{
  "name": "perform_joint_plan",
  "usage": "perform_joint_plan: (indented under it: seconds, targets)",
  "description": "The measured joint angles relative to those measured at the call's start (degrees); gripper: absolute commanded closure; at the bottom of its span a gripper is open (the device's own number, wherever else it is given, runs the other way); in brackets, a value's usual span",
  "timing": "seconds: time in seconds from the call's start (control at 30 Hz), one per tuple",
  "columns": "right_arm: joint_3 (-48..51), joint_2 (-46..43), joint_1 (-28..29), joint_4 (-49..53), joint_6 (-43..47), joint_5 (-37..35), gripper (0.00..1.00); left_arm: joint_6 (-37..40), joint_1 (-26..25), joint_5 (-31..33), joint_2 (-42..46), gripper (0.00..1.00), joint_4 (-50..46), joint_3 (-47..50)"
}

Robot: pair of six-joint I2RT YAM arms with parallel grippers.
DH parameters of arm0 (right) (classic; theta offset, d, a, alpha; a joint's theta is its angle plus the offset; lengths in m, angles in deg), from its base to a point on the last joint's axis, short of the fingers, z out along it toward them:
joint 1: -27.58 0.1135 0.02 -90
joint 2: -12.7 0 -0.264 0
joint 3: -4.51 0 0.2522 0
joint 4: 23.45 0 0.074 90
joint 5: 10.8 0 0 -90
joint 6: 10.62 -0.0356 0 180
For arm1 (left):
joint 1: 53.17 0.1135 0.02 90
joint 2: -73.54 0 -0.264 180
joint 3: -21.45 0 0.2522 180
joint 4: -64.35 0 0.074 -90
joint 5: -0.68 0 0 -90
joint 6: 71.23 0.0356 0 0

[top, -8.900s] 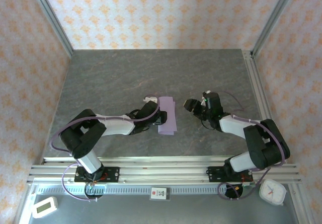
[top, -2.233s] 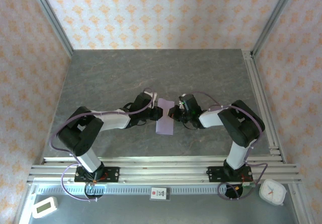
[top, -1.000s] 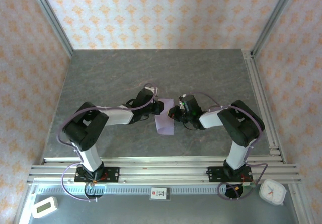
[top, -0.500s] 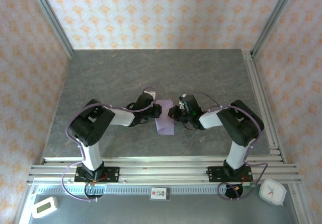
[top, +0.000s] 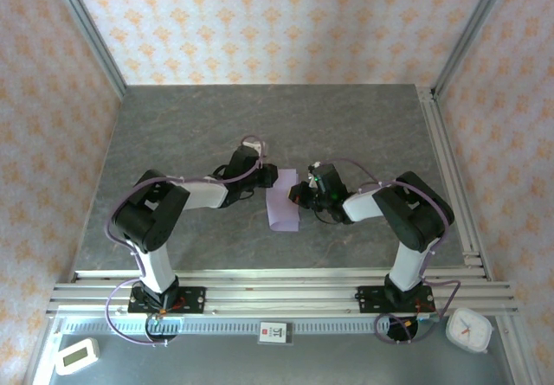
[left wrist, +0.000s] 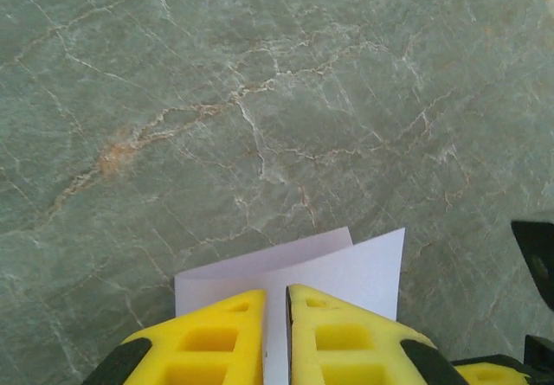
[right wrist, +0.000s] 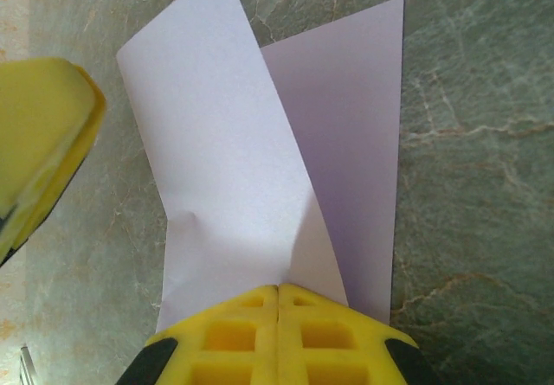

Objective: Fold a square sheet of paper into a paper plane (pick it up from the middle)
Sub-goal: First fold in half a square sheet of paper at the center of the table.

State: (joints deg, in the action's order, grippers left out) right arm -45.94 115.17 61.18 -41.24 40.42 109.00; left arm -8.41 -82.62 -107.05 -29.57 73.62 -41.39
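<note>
The square sheet of paper (top: 283,211) is pale lilac and lies folded on the grey table between the two arms. My right gripper (top: 301,195) is at its right edge. In the right wrist view that gripper (right wrist: 277,288) is shut on the upper layer of the paper (right wrist: 216,160), which bows up off the lower layer. My left gripper (top: 270,177) sits at the paper's far-left corner. Its yellow fingertips (left wrist: 277,295) stand shut to a thin slit, with the paper (left wrist: 355,264) just ahead of them. One left finger (right wrist: 39,134) is visible apart from the paper's edge.
Metal rails (top: 277,291) run along the near edge, and another rail (top: 447,160) along the right side. A white clock (top: 469,329) and a white timer (top: 76,356) lie beyond the front rails. Patterned walls enclose the table.
Both grippers closed in on the paper from either side. Over the last second my left gripper slid away toward the paper's far-left corner, while the right one kept its hold.
</note>
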Motion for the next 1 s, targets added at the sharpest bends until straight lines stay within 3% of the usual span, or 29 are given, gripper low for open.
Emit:
perform_joint_plan:
  seconds: [0.7,1.0]
  targets:
    - [0.0,0.1,0.0,0.0,0.0,0.0,1.00,-1.3,1.0,-0.5,-6.8,0.86,2.4,-1.0]
    - [0.0,0.1,0.0,0.0,0.0,-0.2,1.00,-1.8,0.7,-2.9,4.1,0.83,1.5,1.7]
